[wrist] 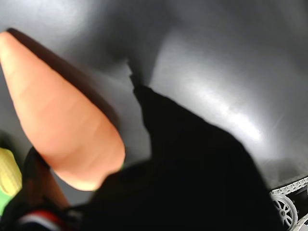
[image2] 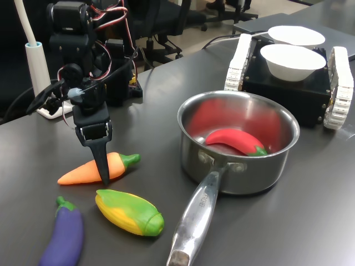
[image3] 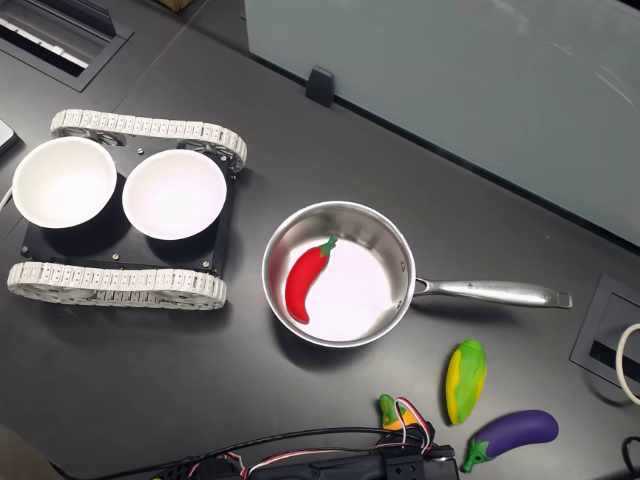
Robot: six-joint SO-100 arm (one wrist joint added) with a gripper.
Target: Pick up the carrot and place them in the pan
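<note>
1. My gripper (image2: 103,173) stood low in the left half of the first exterior view, its dark finger (image2: 101,160) pointing straight down across the middle of the carrot (image2: 89,171).
2. The carrot lay flat on the dark table (image2: 310,210), green stem toward the pan (image2: 280,160), which sat well apart at centre right.
3. In the wrist view the carrot (wrist: 62,130) filled the left side beside my black finger (wrist: 192,159); my fingers were still open, not clenched on it.
4. A red chili (image2: 236,141) rested inside the pan.
5. The corn (image2: 129,211) lay just below the carrot, the eggplant (image2: 64,235) at lower left.
</note>
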